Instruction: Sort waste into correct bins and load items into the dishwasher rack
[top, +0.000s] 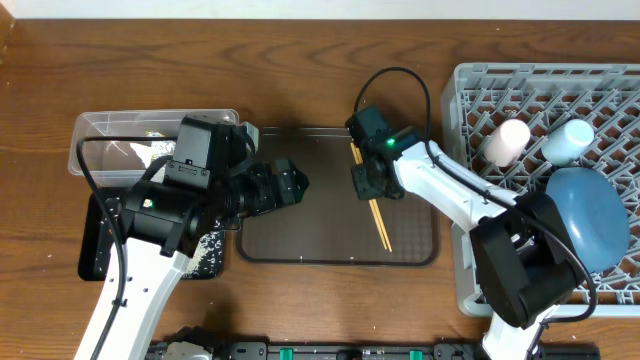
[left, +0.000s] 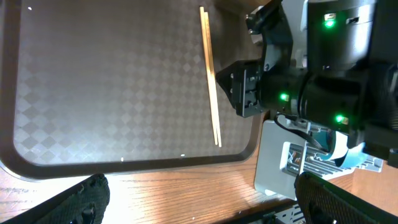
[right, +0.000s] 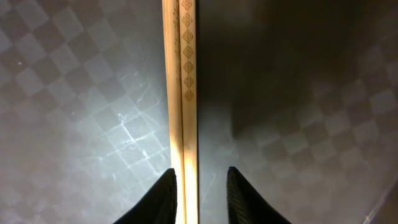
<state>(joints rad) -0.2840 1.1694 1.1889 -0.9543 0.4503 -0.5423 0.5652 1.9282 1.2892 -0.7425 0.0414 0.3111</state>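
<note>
Overhead, the right gripper (top: 364, 183) hangs over the two chopsticks (top: 380, 222) lying on the brown serving tray (top: 300, 235), with the dishwasher rack (top: 462, 270) off to its right; from the left wrist, the left gripper (left: 202, 190) gapes wide and empty, the sticks lying ahead of it. The right wrist shows fingers (right: 160, 199) straddling the pair, not yet pinching; loading appears underway, and the next move calls for closing, lifting and carrying rackward.

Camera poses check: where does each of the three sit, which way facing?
Overhead: above the table, facing straight down; left arm and right arm show.
Left wrist: on the left arm, looking across the serving tray at the right gripper; left gripper fingertips at bottom corners.
Right wrist: just above the chopsticks, facing down; its fingertips straddle them.
Shared: both wrist views show the chopsticks on the tray.
</note>
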